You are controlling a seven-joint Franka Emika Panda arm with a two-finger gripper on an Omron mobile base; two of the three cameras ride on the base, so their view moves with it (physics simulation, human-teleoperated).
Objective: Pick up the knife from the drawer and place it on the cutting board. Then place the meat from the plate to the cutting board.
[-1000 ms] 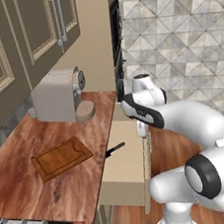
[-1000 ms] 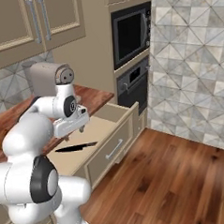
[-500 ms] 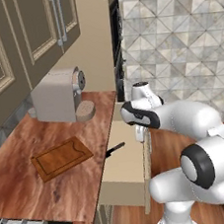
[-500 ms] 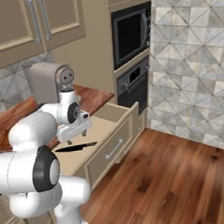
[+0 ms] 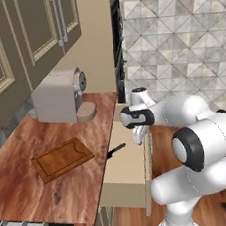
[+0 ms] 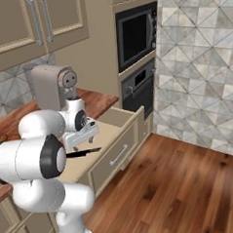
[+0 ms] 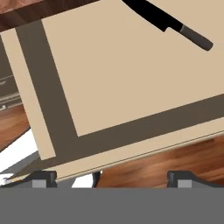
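Descent is the change: over the last second the arm has lowered and tucked in, bringing the tool (image 6: pixel 85 135) down from higher above the open drawer's front side. Its jaws stand fully apart and hold nothing. The knife (image 7: pixel 168 22) lies flat on the drawer's pale floor, where it lay a second ago, blade toward the counter and handle pointing out into the drawer; in the hand view it sits off toward the top edge, so the tool is not yet centred over it. The cutting board (image 5: pixel 63 158) waits bare on the counter, near the coffee machine (image 5: pixel 58 96). By my reading the reach for the knife is under way but not finished: the hand needs to shift toward the handle and drop before closing.
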